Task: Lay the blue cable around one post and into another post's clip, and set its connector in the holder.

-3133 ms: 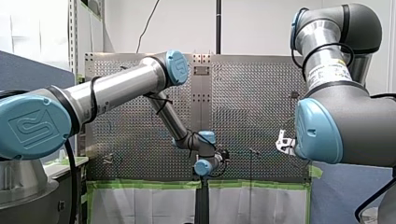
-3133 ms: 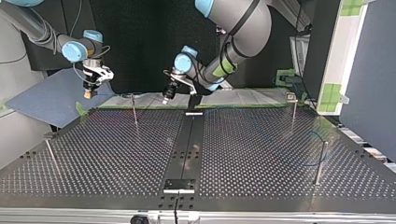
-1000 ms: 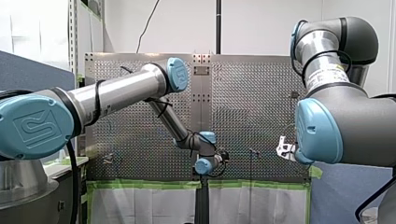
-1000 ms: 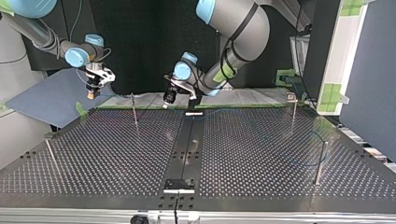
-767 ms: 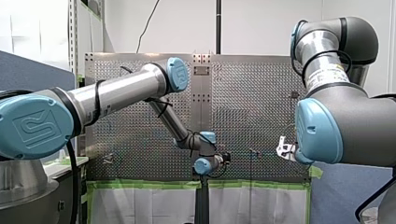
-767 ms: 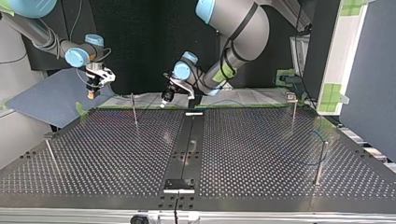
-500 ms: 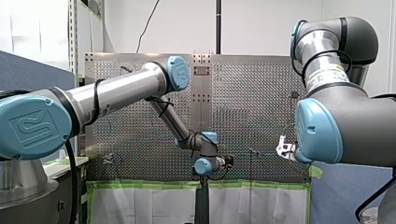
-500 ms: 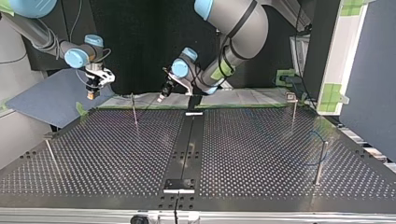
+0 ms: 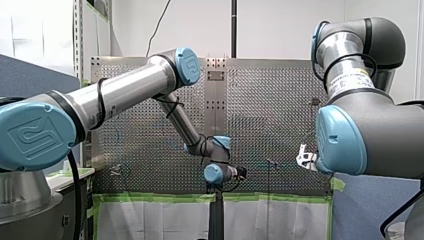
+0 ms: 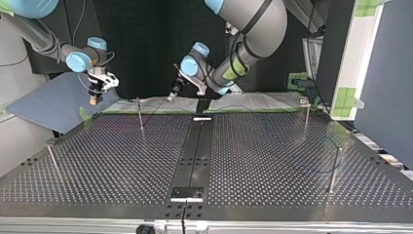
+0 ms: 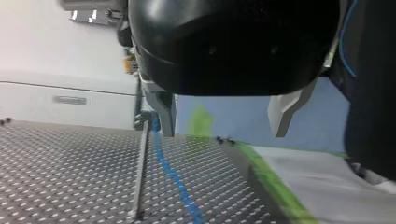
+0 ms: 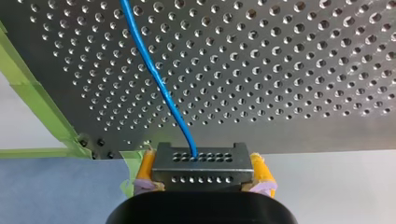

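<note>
In the right wrist view my right gripper (image 12: 201, 179), with yellow pads, is shut on the black connector (image 12: 201, 163). The blue cable (image 12: 154, 74) runs from the connector out over the perforated table. In the top view that gripper (image 10: 92, 101) hangs off the table's far corner at the view's left. My left gripper (image 11: 224, 116) stands open with nothing between its metal fingers. It hovers above the table's far edge, over the blue cable (image 11: 175, 179) lying beside a thin post (image 11: 140, 172). In the top view it (image 10: 171, 95) is near the far middle.
Thin posts stand on the table (image 10: 122, 161): one far left (image 10: 140, 117), one far right (image 10: 307, 117), one near right (image 10: 334, 168), one near left (image 10: 53, 163). A black strip (image 10: 197, 151) runs down the middle to a small block (image 10: 187, 192). Green tape (image 10: 146, 111) lines the far edge.
My left gripper has opened, let the cable go, and lifted away from the table's far edge. My right arm has hardly moved and keeps the connector.
</note>
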Controlling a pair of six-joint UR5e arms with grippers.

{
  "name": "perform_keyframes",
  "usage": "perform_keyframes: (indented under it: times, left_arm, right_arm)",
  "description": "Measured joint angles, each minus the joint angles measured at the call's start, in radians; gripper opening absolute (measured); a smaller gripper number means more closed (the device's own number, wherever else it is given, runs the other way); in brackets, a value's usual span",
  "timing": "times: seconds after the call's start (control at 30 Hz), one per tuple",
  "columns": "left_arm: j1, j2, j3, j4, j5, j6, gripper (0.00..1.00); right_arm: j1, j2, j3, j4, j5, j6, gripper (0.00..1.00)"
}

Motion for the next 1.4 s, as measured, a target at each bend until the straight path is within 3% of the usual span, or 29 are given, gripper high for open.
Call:
perform_keyframes:
  times: [0.2,0.4,0.63,0.9,1.1,1.4]
  left_arm:
    - [-0.002,0.031,-0.052,0.02,-0.015,0.002,0.98]
    - [0.004,0.083,-0.107,0.067,-0.059,-0.011,0.98]
    - [-0.004,0.144,-0.168,0.052,-0.102,-0.013,0.98]
    - [-0.02,0.205,-0.228,0.062,-0.094,-0.022,0.98]
    - [-0.057,0.228,-0.273,0.1,-0.057,-0.058,0.98]
    - [-0.105,0.229,-0.267,0.172,-0.046,-0.13,0.98]
  right_arm:
    - [-0.003,0.0,0.0,-0.001,-0.003,0.003,0.0]
    - [-0.004,-0.001,-0.001,-0.002,-0.011,0.009,0.0]
    - [-0.004,0.0,-0.001,-0.001,-0.019,0.015,0.0]
    - [-0.004,0.0,-0.001,-0.003,-0.029,0.025,0.0]
    - [-0.004,0.001,-0.001,-0.002,-0.03,0.028,0.0]
    - [-0.004,0.001,-0.001,-0.002,-0.034,0.033,0.0]
